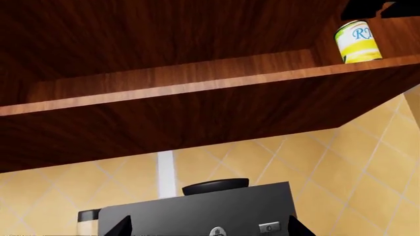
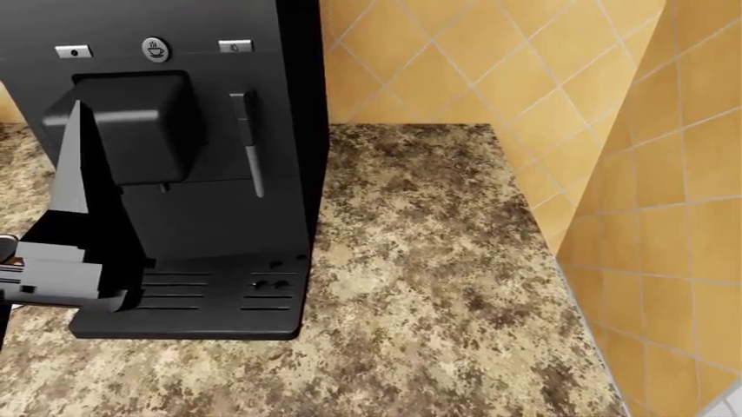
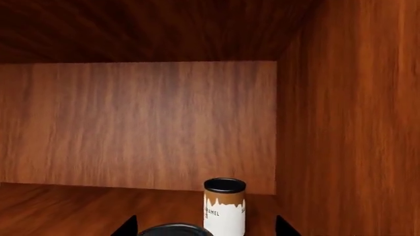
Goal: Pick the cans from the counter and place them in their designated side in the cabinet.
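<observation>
The yellow can with a white label stands upright on the wooden cabinet shelf, under a dark part of my right arm. In the right wrist view the white-and-brown can stands upright in the cabinet near its right wall. A round dark can top shows close below my right gripper, whose jaws are wide apart. My left gripper is open and empty, below the cabinet and in front of the coffee machine. No can shows on the counter.
A black coffee machine stands on the counter at the left, and its top shows in the left wrist view. Yellow tiled walls close the counter at the back and right. My left arm is at the far left.
</observation>
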Robot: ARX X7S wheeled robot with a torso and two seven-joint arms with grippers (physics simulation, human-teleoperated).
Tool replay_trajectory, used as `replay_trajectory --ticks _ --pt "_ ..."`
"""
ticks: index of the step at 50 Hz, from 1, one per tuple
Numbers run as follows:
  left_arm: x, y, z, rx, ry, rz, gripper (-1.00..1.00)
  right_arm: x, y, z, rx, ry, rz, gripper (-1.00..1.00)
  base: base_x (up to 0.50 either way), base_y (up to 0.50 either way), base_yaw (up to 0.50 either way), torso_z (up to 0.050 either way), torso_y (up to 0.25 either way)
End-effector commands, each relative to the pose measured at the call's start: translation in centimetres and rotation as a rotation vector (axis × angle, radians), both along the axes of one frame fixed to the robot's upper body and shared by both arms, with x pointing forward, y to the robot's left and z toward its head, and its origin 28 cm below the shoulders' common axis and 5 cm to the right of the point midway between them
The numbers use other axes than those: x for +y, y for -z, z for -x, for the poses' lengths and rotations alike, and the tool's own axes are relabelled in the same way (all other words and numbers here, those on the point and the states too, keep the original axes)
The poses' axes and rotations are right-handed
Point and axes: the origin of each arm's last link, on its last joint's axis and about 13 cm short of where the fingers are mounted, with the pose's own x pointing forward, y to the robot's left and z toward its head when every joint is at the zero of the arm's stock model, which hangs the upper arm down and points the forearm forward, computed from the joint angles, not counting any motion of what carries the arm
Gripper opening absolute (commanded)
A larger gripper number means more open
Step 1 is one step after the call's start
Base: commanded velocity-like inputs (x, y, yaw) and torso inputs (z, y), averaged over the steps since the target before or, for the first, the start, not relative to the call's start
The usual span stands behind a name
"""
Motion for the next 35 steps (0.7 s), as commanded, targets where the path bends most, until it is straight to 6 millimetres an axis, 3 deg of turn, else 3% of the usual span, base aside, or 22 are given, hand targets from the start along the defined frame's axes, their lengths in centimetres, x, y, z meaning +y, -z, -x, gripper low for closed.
replay_trajectory --ticks 1,26,35 --pt "0.0 0.1 0.0 0.001 0.000 0.004 1.00 -0.5 0.1 -0.2 0.004 0.109 0.105 1.00 0.00 0.00 0.00 0.000 0.000" --pt "0.0 0.2 -0.1 0.003 0.000 0.003 1.00 0.6 -1.7 2.0 -0.170 -0.090 0.107 1.00 0.00 0.00 0.00 0.000 0.000" --pt "-0.1 0.4 -0.2 0.008 0.002 0.002 1.00 0.5 1.0 2.5 -0.156 -0.124 0.129 1.00 0.00 0.00 0.00 0.000 0.000"
